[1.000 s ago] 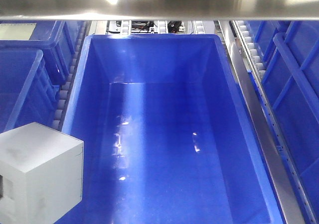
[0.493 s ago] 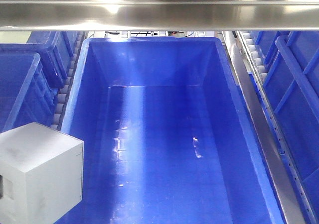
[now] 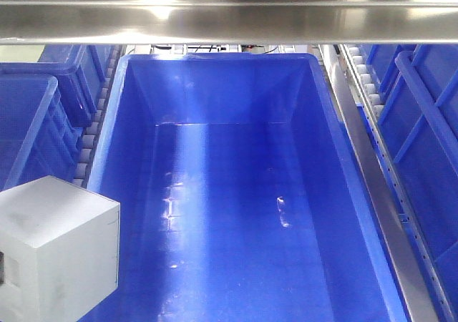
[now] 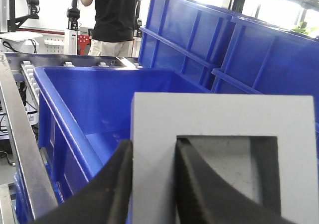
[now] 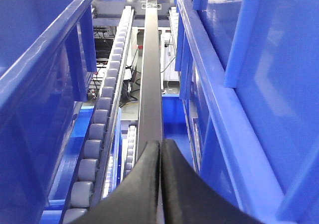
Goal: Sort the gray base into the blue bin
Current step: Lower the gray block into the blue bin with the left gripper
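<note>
Our left gripper (image 4: 153, 152) clamps base (image 3: 57, 243) wall at bin (image 3: 215, 58) near-left corner; our right gripper (image 5: 160, 152) closed, empty.

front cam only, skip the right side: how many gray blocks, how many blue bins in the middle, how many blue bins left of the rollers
gray base: 1
blue bin in the middle: 1
blue bins left of the rollers: 2, the far left bin and the near left bin
total: 4
</note>
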Motion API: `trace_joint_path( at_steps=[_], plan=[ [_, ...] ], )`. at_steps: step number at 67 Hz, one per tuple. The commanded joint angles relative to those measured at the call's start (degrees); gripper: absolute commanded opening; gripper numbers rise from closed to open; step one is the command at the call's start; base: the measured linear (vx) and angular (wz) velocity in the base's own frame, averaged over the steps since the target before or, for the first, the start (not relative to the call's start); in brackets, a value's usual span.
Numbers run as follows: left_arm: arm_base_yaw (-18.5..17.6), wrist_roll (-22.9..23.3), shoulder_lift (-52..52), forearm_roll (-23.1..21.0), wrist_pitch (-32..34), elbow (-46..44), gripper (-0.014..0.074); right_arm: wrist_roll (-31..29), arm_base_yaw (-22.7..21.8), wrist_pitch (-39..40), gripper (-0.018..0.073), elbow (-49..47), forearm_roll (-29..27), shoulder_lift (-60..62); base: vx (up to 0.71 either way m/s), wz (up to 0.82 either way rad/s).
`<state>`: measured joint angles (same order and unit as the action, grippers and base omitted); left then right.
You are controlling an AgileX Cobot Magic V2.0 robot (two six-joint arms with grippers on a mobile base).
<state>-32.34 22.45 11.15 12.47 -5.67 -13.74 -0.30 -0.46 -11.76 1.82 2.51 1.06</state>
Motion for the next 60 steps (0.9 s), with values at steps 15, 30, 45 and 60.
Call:
trace_joint_path(
  at_steps=[15, 30, 45, 60],
  plan=[
    [-0.30, 0.39, 0.41, -0.25, 6.32, -1.79, -0.0007, -0.39, 0.17, 4.64, -0.0005, 0.29, 0.49, 0.43, 0.00, 0.00],
    [-0.30, 0.39, 0.41, -0.20, 10.83, -1.79, -0.0007, -0.39, 0.17, 4.49, -0.0005, 0.29, 0.49, 0.43, 0.00, 0.00],
    [-0.30, 1.04, 1.60, -1.59, 15.78, -2.63, -0.0007, -0.39, 0.17, 4.49, -0.0005, 0.29, 0.49, 0.43, 0.00, 0.00],
    [-0.35, 1.04, 15.11, -2.20, 12.14, -11.10, -0.0003, -0.39, 0.17, 4.49, -0.0005, 0.29, 0.49, 0.43, 0.00, 0.00]
  ],
)
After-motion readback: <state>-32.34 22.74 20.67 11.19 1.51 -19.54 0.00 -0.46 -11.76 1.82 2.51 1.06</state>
